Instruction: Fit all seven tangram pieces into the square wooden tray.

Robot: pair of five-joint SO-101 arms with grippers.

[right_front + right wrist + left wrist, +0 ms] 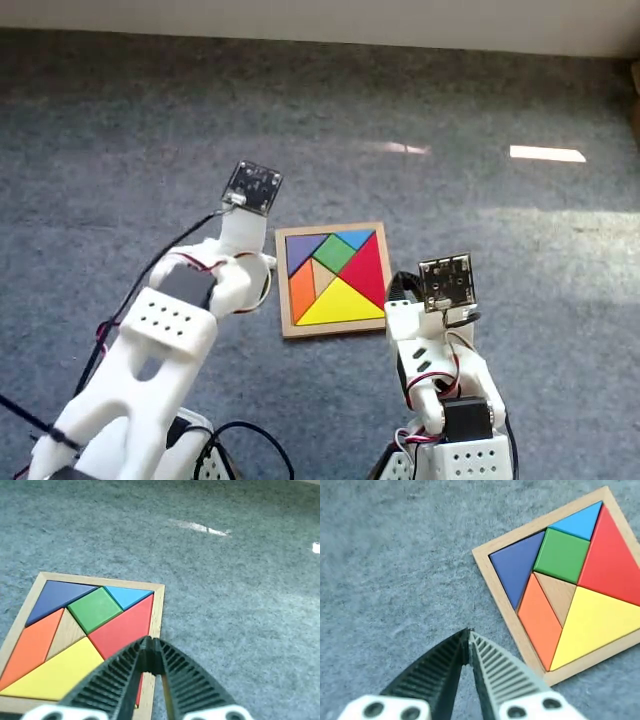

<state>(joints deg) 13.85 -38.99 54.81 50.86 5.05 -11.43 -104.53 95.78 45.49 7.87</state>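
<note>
Your left arm (170, 320) leans forward over the grey carpet (150, 130) with its wrist tipped down. The left gripper (469, 632) is pinched closed on nothing, tips just beside the wooden tray (335, 329), on the side where the dark blue triangle (517, 565) sits. Your right arm (445, 390) stands more upright at the tray's opposite side. The right gripper (150, 641) is closed and empty too, tips over the rim next to the red triangle (125, 627). The tray lies flat between both arms (all seven pieces look seated flush). The rest are the green square (563, 555), light blue triangle (580, 522), orange parallelogram (540, 622), tan triangle (559, 592) and yellow triangle (595, 625).
</note>
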